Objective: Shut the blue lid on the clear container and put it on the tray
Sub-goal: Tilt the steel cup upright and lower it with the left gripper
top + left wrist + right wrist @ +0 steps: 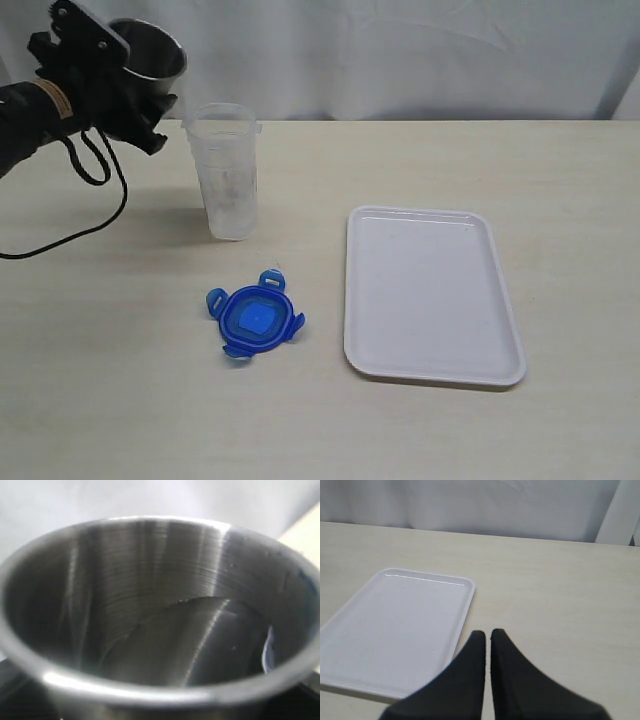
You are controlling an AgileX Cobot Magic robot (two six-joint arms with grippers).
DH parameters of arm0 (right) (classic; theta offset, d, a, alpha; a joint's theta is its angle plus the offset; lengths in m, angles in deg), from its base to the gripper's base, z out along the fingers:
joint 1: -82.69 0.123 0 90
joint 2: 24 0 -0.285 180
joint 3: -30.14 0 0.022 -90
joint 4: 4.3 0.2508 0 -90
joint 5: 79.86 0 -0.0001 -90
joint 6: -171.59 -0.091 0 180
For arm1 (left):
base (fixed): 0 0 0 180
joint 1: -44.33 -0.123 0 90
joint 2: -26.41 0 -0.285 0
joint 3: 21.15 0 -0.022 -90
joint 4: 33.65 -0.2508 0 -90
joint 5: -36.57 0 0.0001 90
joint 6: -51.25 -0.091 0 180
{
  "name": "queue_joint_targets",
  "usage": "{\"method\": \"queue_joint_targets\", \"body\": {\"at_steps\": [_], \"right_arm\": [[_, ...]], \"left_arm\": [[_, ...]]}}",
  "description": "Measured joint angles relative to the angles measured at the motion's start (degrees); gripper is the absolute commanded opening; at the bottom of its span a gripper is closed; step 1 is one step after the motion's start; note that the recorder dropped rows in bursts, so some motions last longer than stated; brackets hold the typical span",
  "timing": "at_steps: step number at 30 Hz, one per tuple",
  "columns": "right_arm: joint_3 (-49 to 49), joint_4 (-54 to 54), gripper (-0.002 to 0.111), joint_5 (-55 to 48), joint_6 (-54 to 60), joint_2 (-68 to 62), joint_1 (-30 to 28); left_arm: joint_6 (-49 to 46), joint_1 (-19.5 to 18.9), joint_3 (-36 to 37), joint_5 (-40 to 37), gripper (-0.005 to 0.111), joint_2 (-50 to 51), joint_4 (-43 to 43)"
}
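The clear container (228, 180) stands upright and uncovered on the table at the back left. The blue lid (256, 314) lies flat in front of it, flaps spread. To the right lies the white tray (420, 212), with nothing on it. My left gripper (135, 80) is raised at the far left and shut on a grey steel cup (150, 55), just left of the container's rim. The cup's inside (150, 605) fills the left wrist view and hides the jaws. My right gripper (486, 634) is shut on nothing, above the table beside the tray (395, 625); the exterior view does not show it.
A black cable (95, 195) loops down from the left arm onto the table left of the container. A white curtain (400, 50) closes off the back edge of the table.
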Motion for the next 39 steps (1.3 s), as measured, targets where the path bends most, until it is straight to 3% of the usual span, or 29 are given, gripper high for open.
{"method": "queue_joint_targets", "body": {"at_steps": [9,14,27,39], "right_arm": [[0.00,0.00,0.004,0.00,0.00,0.00,0.00],[0.00,0.00,0.004,0.00,0.00,0.00,0.00],[0.00,0.00,0.004,0.00,0.00,0.00,0.00],[0.00,0.00,0.004,0.00,0.00,0.00,0.00]], "left_arm": [[17.56,-6.47,-0.46,10.04,0.000,4.47,4.13],[21.13,-8.21,-2.11,16.89,0.000,10.49,4.40],[23.18,-8.21,-21.65,12.32,0.000,25.62,4.50],[23.62,-8.35,-23.21,12.48,0.000,32.00,4.40]]}}
